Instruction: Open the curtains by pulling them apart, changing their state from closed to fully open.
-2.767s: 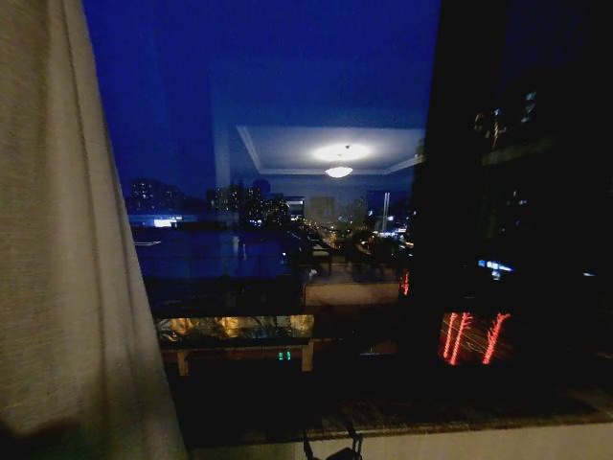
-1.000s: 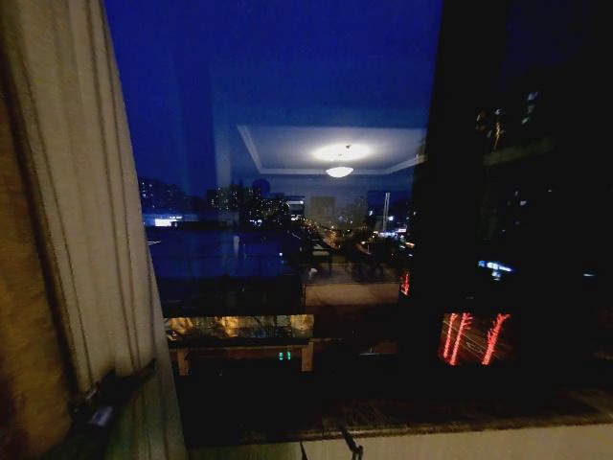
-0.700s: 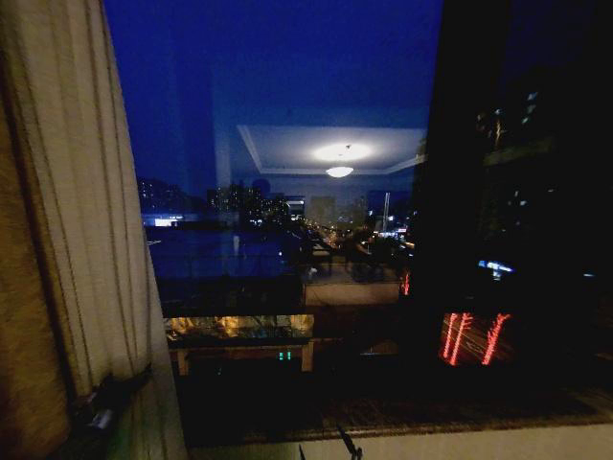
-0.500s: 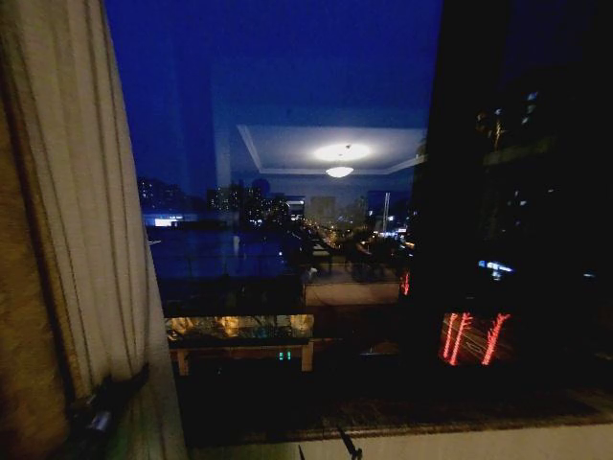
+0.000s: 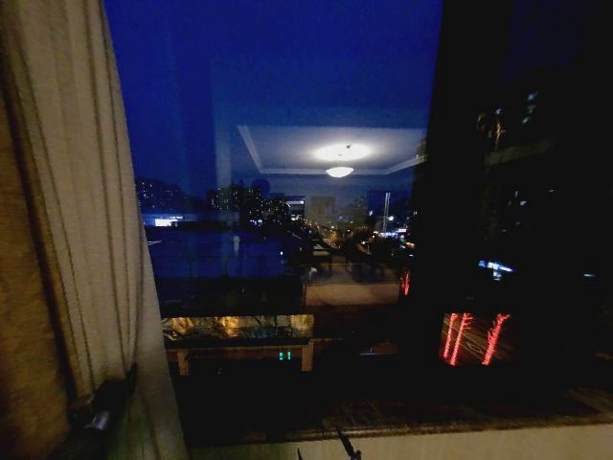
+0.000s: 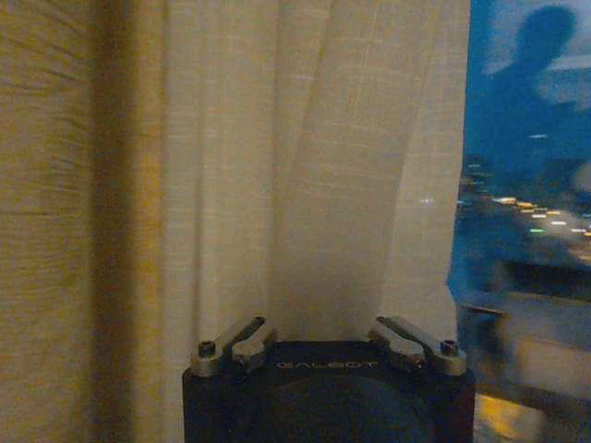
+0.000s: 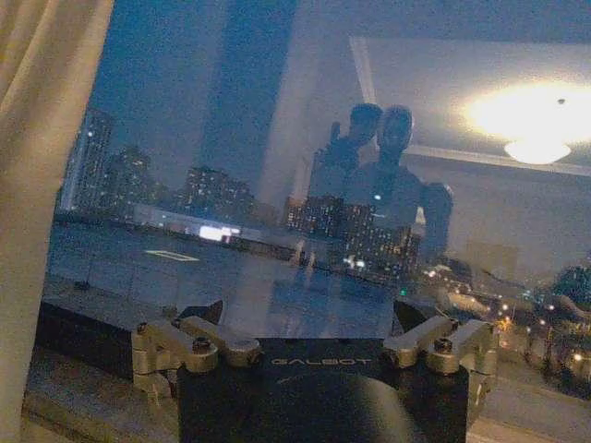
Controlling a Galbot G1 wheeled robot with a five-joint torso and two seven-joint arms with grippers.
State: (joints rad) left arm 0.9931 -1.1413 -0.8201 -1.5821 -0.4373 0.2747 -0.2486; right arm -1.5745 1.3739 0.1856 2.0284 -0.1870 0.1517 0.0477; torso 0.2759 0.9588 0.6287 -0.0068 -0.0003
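Left gripper [image 6: 323, 346]: jaws spread, nothing held, facing the sheer curtain [image 6: 305, 166] beside the golden-brown drape [image 6: 55, 221]. Since 2.8 s earlier, panel gathered further at window's left edge; glass [image 5: 287, 144] exposed. Right gripper [image 7: 314, 346]: open, empty, facing glass.

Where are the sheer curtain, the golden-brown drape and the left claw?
sheer curtain [image 5: 81, 192], head view, pleated middle.
golden-brown drape [image 6: 55, 231], left wrist view, fabric face.
left claw [image 5: 96, 417], head view, dark body against the curtain.
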